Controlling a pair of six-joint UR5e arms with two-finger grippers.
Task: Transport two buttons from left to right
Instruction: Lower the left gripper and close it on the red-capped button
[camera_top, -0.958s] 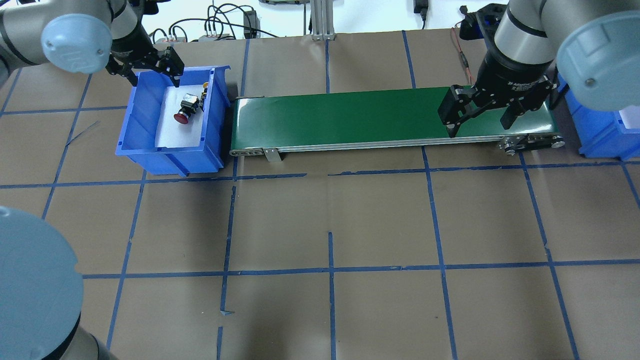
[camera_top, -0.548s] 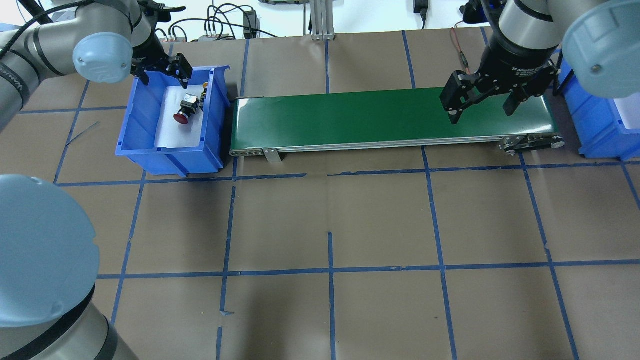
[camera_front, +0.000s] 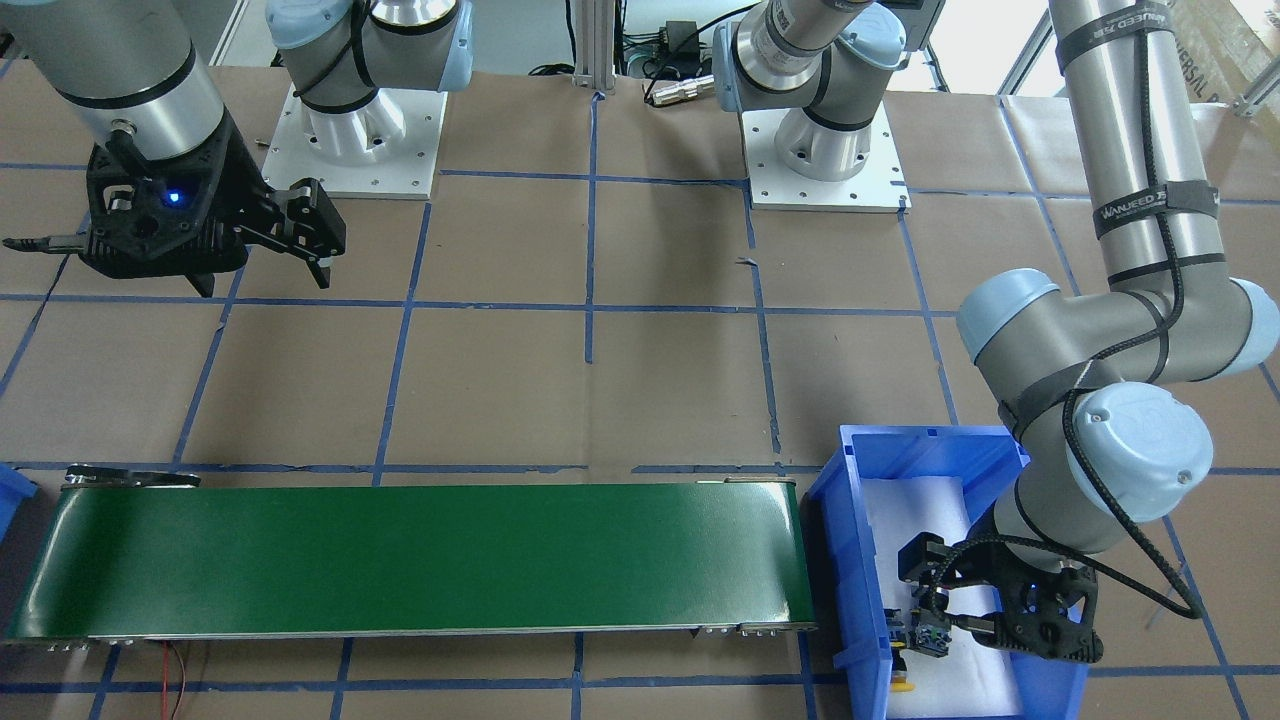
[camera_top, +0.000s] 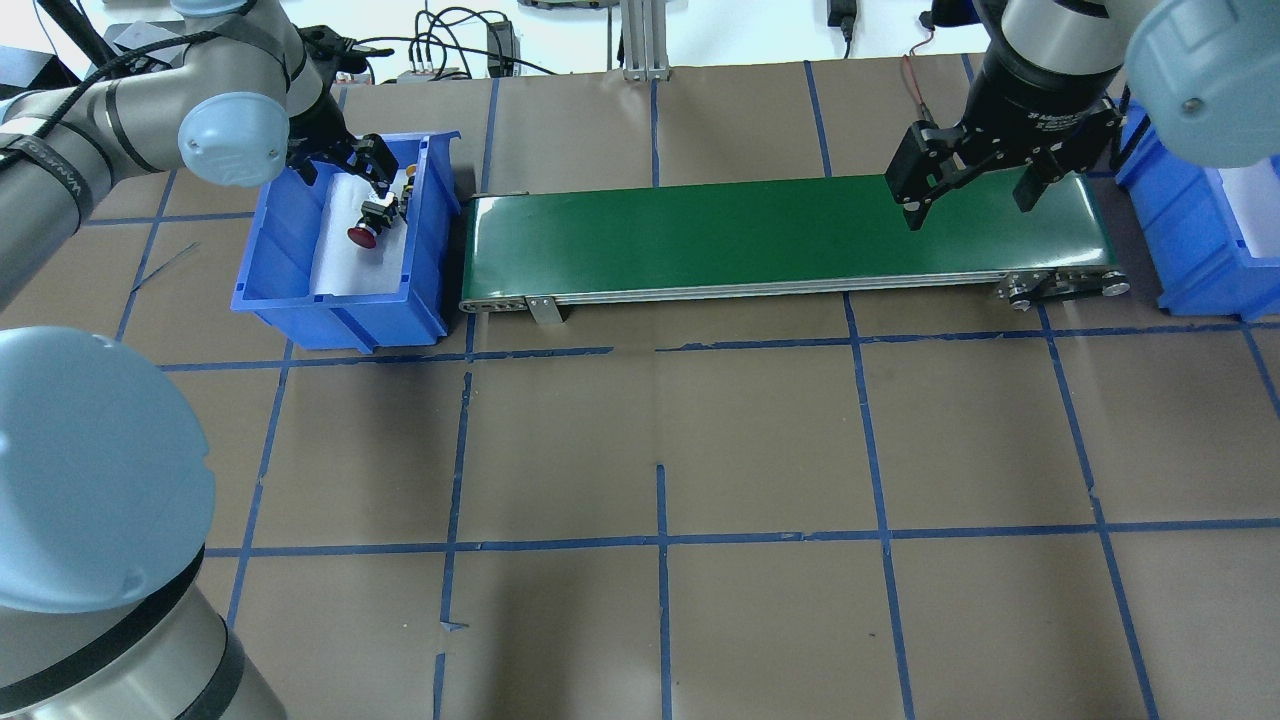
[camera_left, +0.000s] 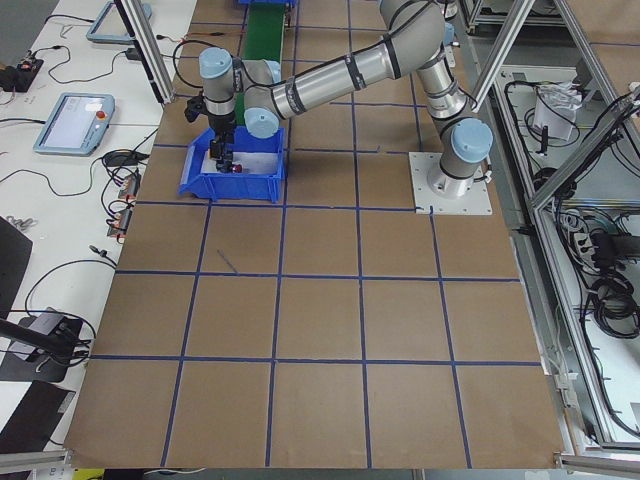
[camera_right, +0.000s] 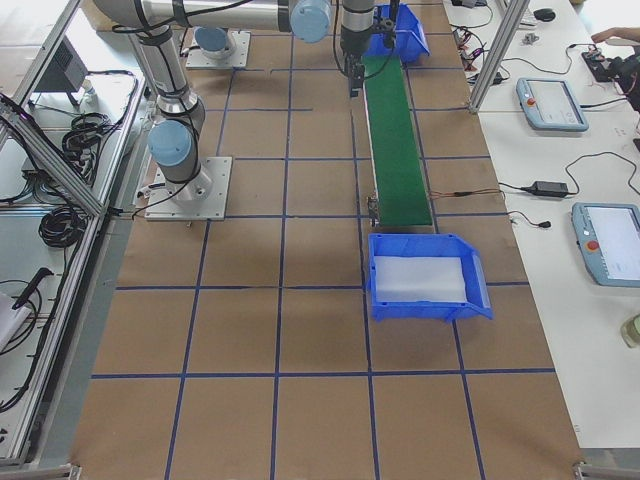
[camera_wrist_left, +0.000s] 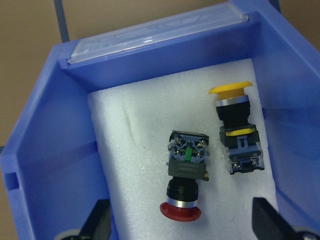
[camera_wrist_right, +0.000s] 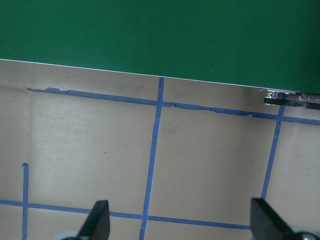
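Buttons laid parallel along blue bin, yellow cap toward label-strip end, red cap opposite, left gripper spread above, right gripper spread beside conveyor, strap lettered WANJEED.

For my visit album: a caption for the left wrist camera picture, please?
Open left gripper over red mushroom-capped push-button and yellow-capped push-button, on white foam in blue plastic bin.

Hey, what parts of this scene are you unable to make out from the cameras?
Red button: in the front-facing view the left gripper hides its cap.
Yellow button: overhead, mostly behind that gripper's finger.
Right blue bin: overhead, cut off by the frame edge and the right arm.
Both buttons: too small in the exterior left view.
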